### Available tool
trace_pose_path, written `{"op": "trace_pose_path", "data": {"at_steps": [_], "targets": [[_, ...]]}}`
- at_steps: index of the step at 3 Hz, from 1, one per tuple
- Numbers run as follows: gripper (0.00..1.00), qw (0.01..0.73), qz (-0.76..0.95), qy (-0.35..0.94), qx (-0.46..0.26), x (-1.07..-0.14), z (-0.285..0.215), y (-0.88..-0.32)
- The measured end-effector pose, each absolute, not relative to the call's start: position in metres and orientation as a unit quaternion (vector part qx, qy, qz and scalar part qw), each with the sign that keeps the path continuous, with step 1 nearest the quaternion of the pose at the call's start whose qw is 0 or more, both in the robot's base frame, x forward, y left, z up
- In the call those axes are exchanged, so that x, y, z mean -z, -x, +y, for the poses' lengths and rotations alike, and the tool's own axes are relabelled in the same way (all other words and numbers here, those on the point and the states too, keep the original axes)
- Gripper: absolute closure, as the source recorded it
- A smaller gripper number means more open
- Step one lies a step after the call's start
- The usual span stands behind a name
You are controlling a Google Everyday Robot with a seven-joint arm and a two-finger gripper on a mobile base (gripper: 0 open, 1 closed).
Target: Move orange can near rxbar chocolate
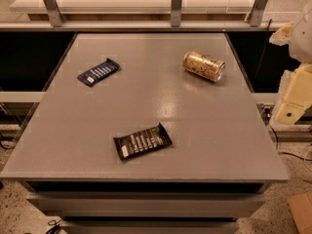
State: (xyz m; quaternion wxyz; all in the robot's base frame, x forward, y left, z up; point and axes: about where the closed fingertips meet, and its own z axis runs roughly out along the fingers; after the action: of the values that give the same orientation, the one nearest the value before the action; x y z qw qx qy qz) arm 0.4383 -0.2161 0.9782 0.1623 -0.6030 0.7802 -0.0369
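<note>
The orange can (204, 66) lies on its side at the far right of the grey table (146, 101). The rxbar chocolate (142, 141), a black wrapper with white text, lies flat near the table's front edge, a little left of centre. My gripper (291, 101) shows as pale cream parts at the right edge of the view, beyond the table's right side and well apart from the can. It holds nothing that I can see.
A dark blue wrapper bar (98, 72) lies at the far left of the table. A railing with metal posts (176, 4) runs behind the table. Cables lie on the floor at the right (292, 155).
</note>
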Motion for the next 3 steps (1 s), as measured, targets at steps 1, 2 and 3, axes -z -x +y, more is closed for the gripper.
{"op": "trace_pose_path", "data": {"at_steps": [1, 2, 3], "targets": [[0.0, 0.162, 0.78, 0.603, 0.037, -0.978, -0.216, -0.438], [0.0, 0.163, 0.782, 0.601, 0.035, -0.975, -0.209, -0.453], [0.0, 0.17, 0.782, 0.599, 0.032, -0.967, -0.194, -0.488]]}}
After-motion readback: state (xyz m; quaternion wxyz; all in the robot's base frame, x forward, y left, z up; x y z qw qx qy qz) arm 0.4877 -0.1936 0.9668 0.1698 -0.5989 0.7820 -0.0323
